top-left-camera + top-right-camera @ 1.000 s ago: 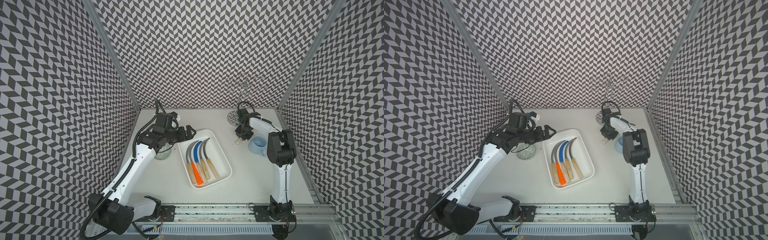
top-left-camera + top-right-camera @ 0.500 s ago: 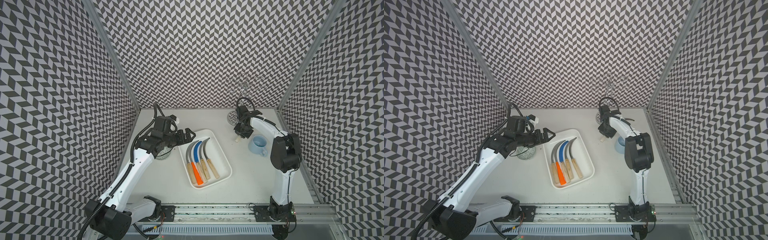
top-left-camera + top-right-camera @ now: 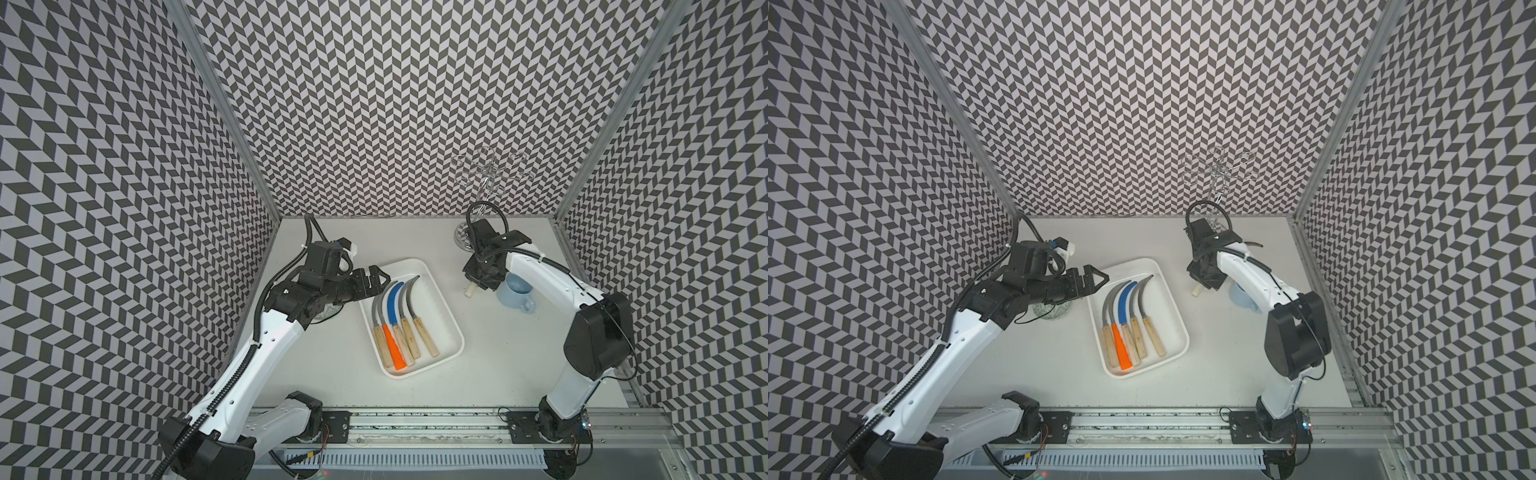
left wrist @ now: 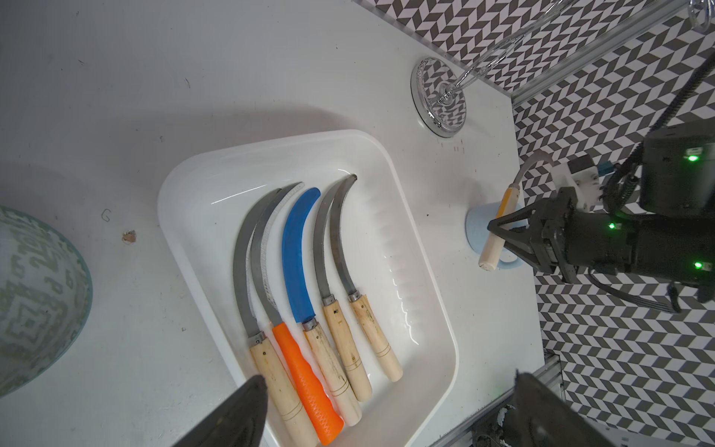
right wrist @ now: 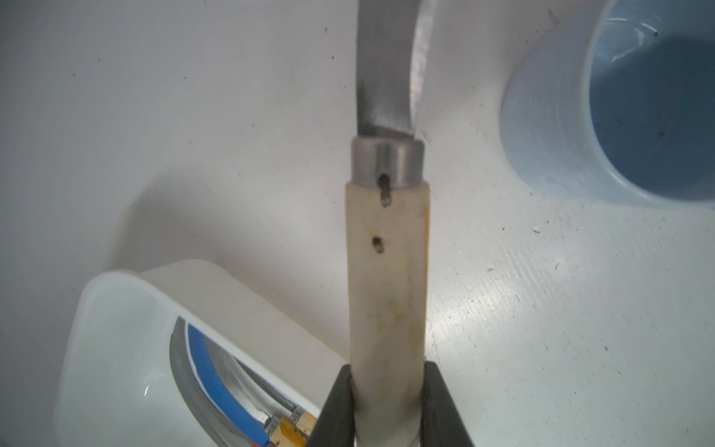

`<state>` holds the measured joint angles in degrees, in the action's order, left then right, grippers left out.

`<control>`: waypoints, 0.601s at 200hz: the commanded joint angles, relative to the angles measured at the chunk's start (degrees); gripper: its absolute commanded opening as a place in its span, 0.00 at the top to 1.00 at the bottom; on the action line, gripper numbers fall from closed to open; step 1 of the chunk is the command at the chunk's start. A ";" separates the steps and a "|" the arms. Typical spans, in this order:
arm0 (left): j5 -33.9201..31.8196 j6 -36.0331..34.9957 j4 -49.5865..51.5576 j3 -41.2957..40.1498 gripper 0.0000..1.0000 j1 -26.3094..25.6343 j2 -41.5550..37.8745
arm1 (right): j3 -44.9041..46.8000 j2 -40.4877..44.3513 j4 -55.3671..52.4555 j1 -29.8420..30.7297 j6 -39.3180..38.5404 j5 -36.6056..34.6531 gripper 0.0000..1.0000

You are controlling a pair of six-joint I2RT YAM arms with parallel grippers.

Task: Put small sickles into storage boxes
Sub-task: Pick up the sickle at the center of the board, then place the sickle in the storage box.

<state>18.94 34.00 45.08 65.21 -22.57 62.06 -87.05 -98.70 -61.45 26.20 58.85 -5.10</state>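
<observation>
The storage box, a shallow white tray, lies askew near the middle of the desk. Five small sickles lie in it side by side, handles toward the near edge and blade tips toward the far edge; one blade is blue and one handle is orange. The tray floor on their right is bare.

The sixth sickle is off the desk, between the tray's far right corner and the light blue mug. The right claw is clamped on its pale wooden handle, blade pointing away from the wrist. The mug looks empty.

The left claw is spread wide with nothing in it, over the tray's far left corner. The patterned bowl sits just left of the tray, under that arm. A shiny metal stand is at the far edge, behind the right claw.

Bare desk runs from the tray to the near edge and the right edge.
</observation>
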 commanded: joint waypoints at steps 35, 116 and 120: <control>-3.05 0.30 3.81 -2.34 0.00 -2.01 -4.56 | 4.48 8.81 -3.16 7.98 3.90 -1.23 1.00; -4.21 3.36 2.83 -2.89 0.00 -1.95 -5.12 | 4.25 13.42 -5.58 15.27 -1.71 0.66 1.00; -4.18 3.66 2.71 -3.12 0.00 -2.01 -5.12 | 4.33 13.61 -5.61 15.48 -2.41 0.78 1.00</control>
<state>16.19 35.79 48.03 63.13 -24.36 57.47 -82.11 -87.29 -66.08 40.53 60.27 -4.49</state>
